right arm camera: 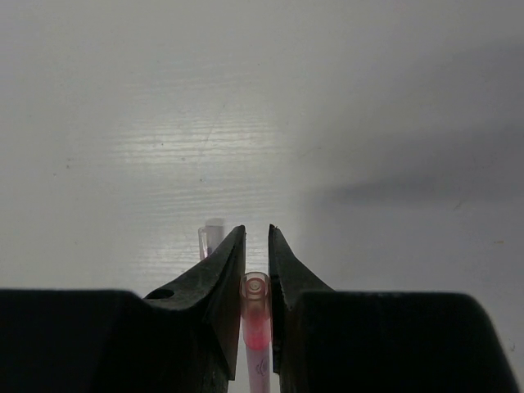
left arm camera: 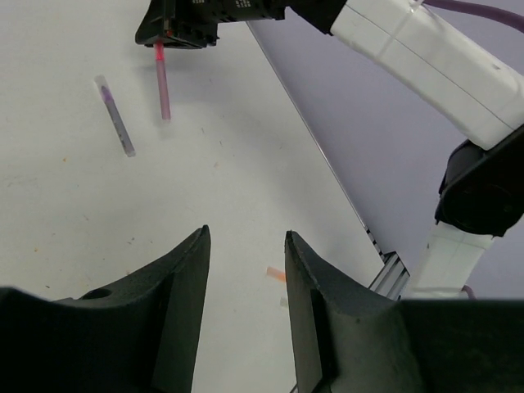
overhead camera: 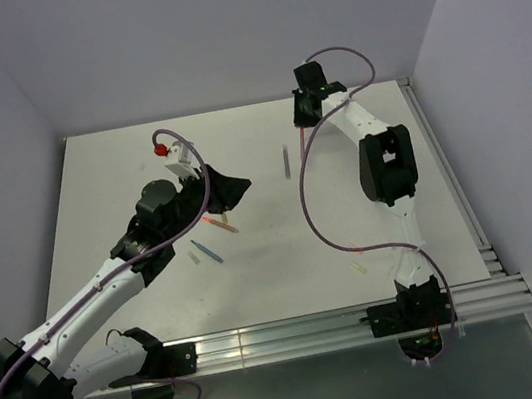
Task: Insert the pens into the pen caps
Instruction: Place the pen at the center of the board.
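My right gripper is shut on a pink-red pen, whose round translucent end shows between the fingers. In the left wrist view that pen hangs from the right gripper with its tip at the table. A grey-purple pen lies just beside it on the table. My left gripper is open and holds nothing, hovering over the middle of the table. An orange pen, a blue pen and a pale cap lie below it. An orange cap shows between the left fingers.
A yellow-green cap lies near the right arm's base, close to the aluminium rail at the near edge. Grey walls close in the back and both sides. The right arm's purple cable loops over the table's right half.
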